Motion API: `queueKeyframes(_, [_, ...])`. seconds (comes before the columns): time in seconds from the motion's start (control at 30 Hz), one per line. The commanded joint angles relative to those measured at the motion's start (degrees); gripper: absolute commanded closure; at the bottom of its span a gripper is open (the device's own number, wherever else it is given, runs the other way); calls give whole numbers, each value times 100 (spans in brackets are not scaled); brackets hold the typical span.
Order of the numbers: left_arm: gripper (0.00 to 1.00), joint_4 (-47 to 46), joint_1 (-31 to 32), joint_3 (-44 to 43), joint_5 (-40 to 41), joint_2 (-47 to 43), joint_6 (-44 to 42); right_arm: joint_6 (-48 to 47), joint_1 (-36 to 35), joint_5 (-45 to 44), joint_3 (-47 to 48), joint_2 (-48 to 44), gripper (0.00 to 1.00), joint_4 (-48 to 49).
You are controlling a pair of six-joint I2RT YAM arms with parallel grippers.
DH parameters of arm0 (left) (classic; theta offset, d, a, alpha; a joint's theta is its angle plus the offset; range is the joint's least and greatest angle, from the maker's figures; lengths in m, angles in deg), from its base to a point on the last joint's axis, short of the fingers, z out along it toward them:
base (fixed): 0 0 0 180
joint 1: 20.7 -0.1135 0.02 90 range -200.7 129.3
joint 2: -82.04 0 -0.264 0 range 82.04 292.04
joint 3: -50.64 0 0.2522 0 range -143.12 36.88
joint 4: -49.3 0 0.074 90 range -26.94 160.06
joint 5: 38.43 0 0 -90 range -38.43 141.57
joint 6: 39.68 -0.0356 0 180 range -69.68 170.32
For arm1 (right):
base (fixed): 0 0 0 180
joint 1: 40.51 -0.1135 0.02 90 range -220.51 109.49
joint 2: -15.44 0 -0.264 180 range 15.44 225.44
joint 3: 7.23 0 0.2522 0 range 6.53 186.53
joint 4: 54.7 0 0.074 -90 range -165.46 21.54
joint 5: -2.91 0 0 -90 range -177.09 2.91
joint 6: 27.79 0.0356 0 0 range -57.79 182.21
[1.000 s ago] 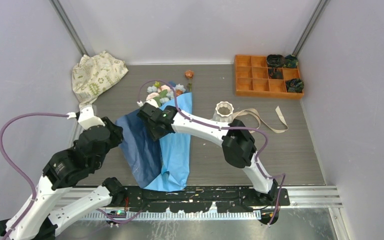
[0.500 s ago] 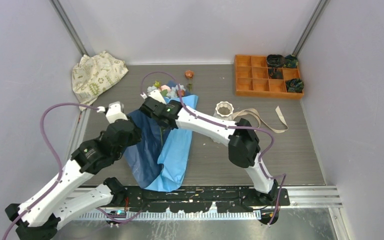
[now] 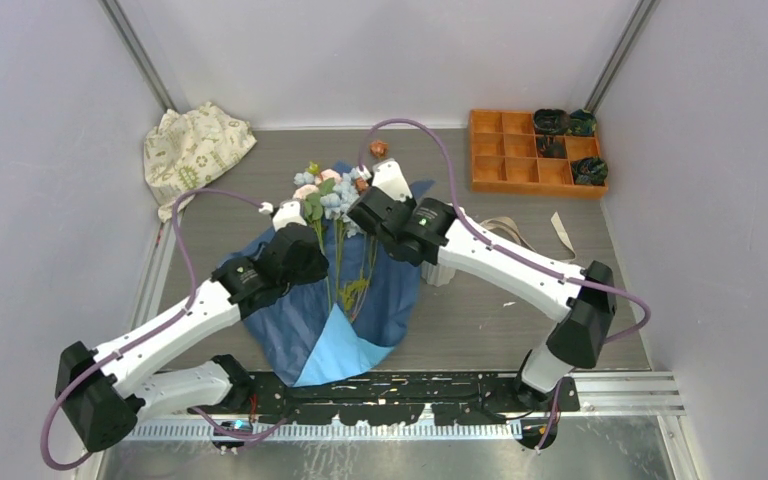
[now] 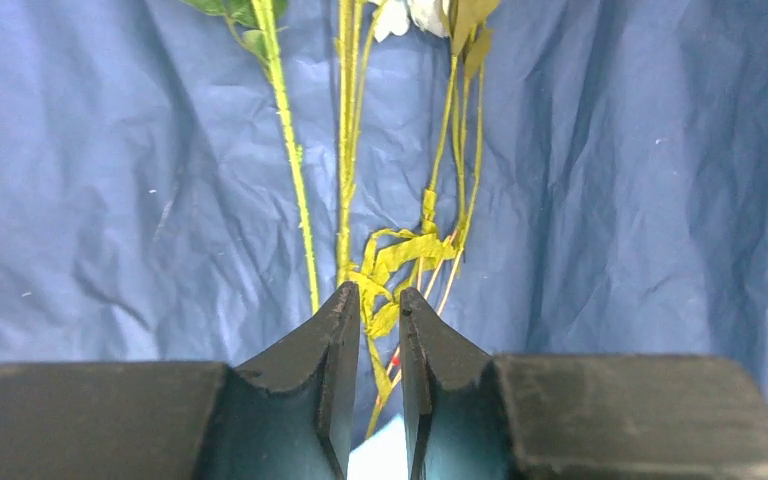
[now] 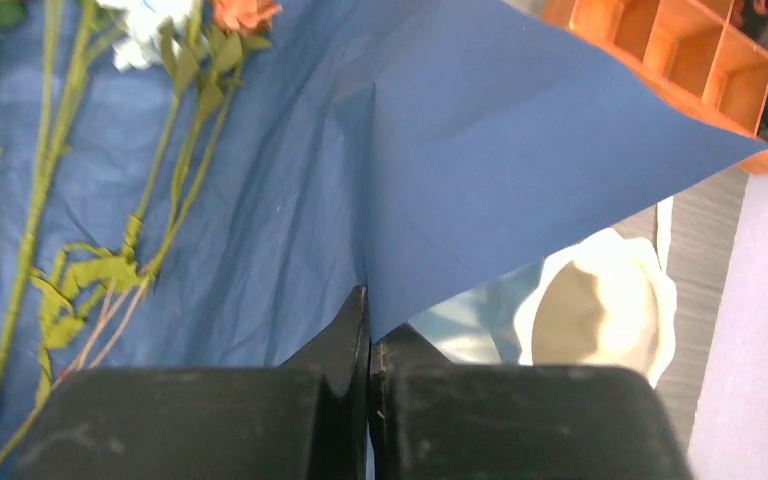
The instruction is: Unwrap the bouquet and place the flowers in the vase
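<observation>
Unwrapping looks done: right gripper (image 5: 367, 300) pinches a flap of the blue paper (image 5: 520, 140), flowers (image 3: 325, 192) lie mid-frame on it. Left gripper (image 4: 375, 300) is nearly closed above the stems (image 4: 345, 150), not gripping them. Next: lift them to the vase (image 5: 600, 310).

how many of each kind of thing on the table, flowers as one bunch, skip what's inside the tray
blue paper sheet: 1
flower bunch: 1
white vase: 1
beige ribbon: 1
printed cloth: 1
orange compartment tray: 1
total: 6
</observation>
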Motion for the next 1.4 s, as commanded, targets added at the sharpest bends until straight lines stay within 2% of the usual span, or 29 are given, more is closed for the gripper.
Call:
queueKeyframes(0.0, [78, -1007, -14, 79, -418, 246, -116, 501, -40, -214, -530, -445, 97, -224])
queueKeyframes(0.07, [78, -1147, -13, 106, -477, 435, -131, 613, -35, -181, -686, -559, 94, -294])
queueKeyframes(0.23, [79, -1862, -10, 344, -704, 1013, -169, 725, -40, -144, -839, -702, 80, -355])
queueKeyframes(0.33, [81, -2308, -15, 428, -974, 1533, -157, 768, -38, -178, -770, -711, 67, -420])
queueKeyframes(0.43, [82, -2743, -7, 454, -1356, 2019, -112, 812, -34, -206, -760, -747, 49, -447])
queueKeyframes(0.53, [84, -2925, -6, 363, -1616, 2478, -80, 872, -34, -223, -812, -793, 39, -449])
queueKeyframes(0.77, [86, -2757, -6, 219, -1658, 3121, -21, 911, -82, 17, -927, -1231, 36, -156])
queueKeyframes(0.93, [87, -2780, -6, 193, -1689, 3404, 27, 812, -143, 833, -985, -1725, 33, 493])
queueKeyframes(1.07, [87, -2846, -5, 238, -1722, 3297, 8, 757, -197, 1570, -983, -1847, 33, 924])
queueKeyframes(1.37, [89, -2552, -7, 422, -1273, 3023, -16, 865, -319, 2475, -1208, -1307, 44, 1529])
